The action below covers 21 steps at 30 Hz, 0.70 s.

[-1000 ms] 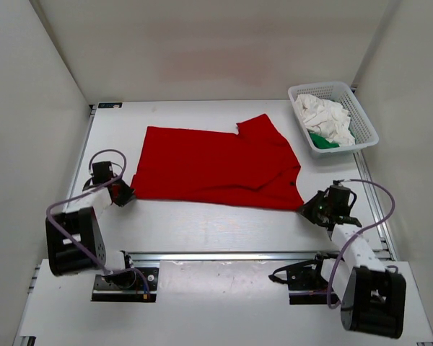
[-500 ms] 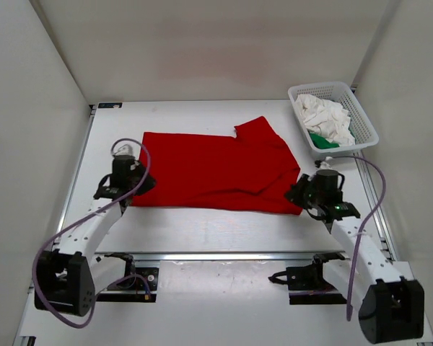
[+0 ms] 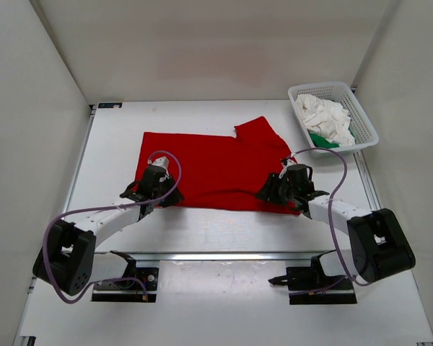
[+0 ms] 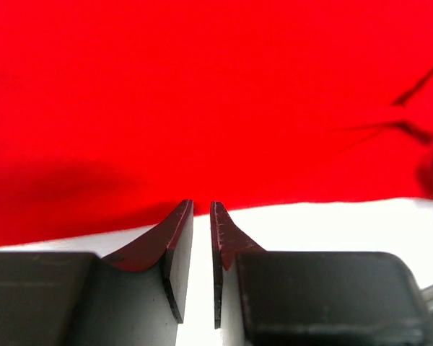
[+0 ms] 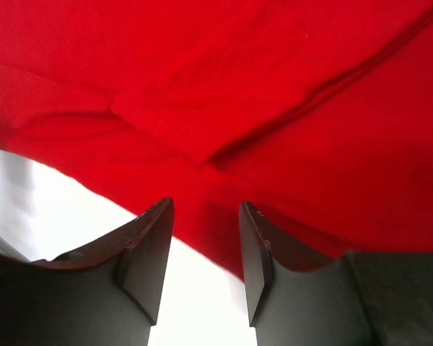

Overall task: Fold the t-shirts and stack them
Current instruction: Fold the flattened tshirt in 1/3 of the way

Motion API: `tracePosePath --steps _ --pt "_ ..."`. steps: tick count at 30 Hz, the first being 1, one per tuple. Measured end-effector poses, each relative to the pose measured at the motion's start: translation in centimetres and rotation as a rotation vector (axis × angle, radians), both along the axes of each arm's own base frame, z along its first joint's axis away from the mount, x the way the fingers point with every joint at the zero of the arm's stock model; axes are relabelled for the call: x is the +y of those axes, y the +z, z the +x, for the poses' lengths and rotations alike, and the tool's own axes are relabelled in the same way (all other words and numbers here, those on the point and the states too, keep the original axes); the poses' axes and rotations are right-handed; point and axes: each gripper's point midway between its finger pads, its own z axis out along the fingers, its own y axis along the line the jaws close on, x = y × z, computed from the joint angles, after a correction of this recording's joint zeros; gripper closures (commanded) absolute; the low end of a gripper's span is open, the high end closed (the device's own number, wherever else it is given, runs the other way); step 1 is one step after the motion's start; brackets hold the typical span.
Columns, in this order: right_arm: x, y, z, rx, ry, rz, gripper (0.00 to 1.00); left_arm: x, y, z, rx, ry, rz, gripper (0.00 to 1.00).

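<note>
Red t-shirt [image 3: 209,169] flat mid-table, hem toward the left, maybe one fold in. White t-shirt [image 3: 323,119] and green t-shirt [image 3: 319,140] bunched in basket [image 3: 366,130], far right corner. My left pincer [image 4: 200,209] barely parted, right pincer [image 5: 206,209] spread. Both at near long edge, pinching nothing. Nothing stacked.

The spread t-shirt [image 3: 209,167] is plain bright red, the table [image 3: 202,223] and mesh basket [image 3: 366,122] are white, with a white t-shirt [image 3: 323,117] and a green t-shirt [image 3: 322,140].
</note>
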Motion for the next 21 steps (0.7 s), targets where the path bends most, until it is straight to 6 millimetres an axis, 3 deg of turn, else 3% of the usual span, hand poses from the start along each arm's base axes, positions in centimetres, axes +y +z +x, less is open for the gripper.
tracePosePath --steps 10,21 --pt "1.0 -0.9 2.2 0.006 0.008 0.039 0.65 -0.9 1.3 0.2 -0.059 -0.023 -0.06 0.72" --pt "2.2 -0.2 5.0 -0.008 0.008 0.062 0.89 -1.2 0.1 -0.7 -0.03 -0.032 -0.07 0.72"
